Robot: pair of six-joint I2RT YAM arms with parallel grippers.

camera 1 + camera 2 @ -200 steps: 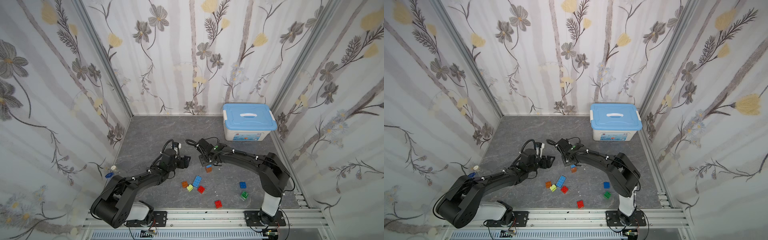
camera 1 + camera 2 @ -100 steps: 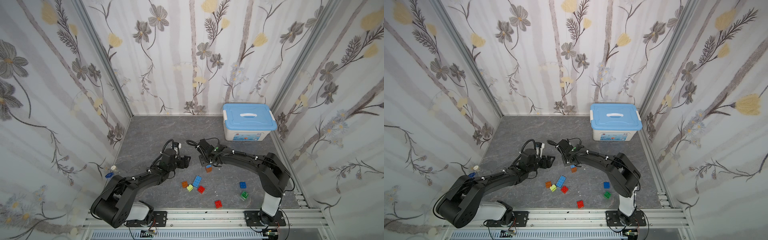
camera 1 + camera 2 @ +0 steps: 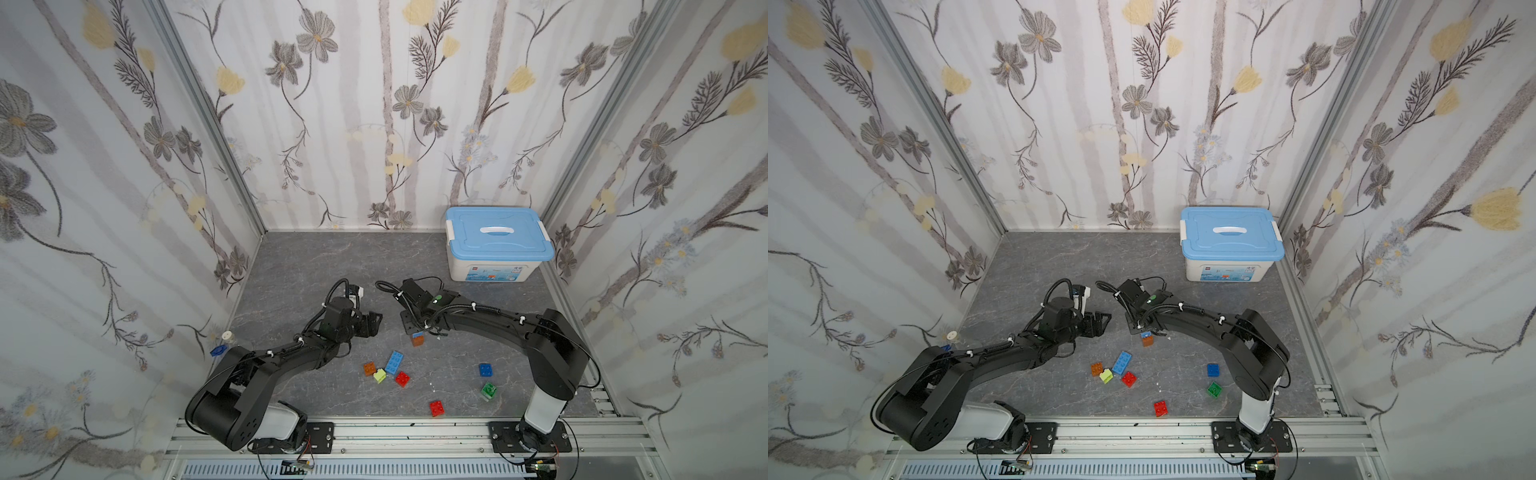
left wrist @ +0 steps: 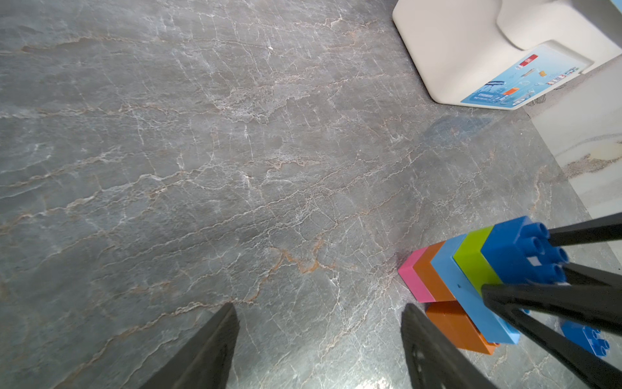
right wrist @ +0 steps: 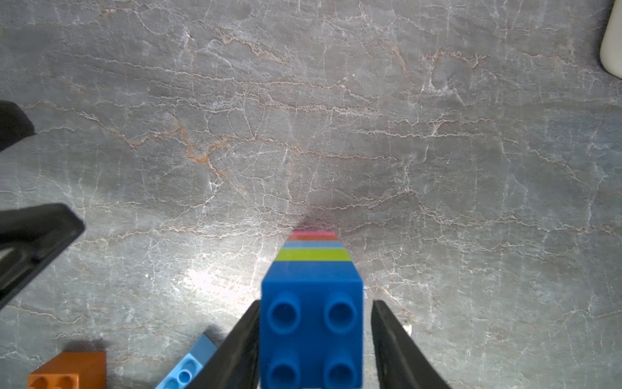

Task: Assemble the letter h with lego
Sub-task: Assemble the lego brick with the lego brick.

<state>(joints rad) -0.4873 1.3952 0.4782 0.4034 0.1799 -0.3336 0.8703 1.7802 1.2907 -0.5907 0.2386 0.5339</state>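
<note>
A lego stack stands on the grey floor: pink, orange, a long light-blue brick, lime and a blue brick on top. In the left wrist view the stack has a second orange brick under the long brick's overhang. My right gripper straddles the blue top brick, open. One finger lies against the brick, and a gap shows at the other. My left gripper is open and empty just left of the stack.
Loose bricks lie in front: orange, lime, long light-blue, two red, blue, green. A white storage box with a blue lid stands at the back right. Walls enclose three sides.
My right gripper's jaws have spread apart around the blue top brick. Both arms have shifted slightly, and the left gripper stays as it was.
</note>
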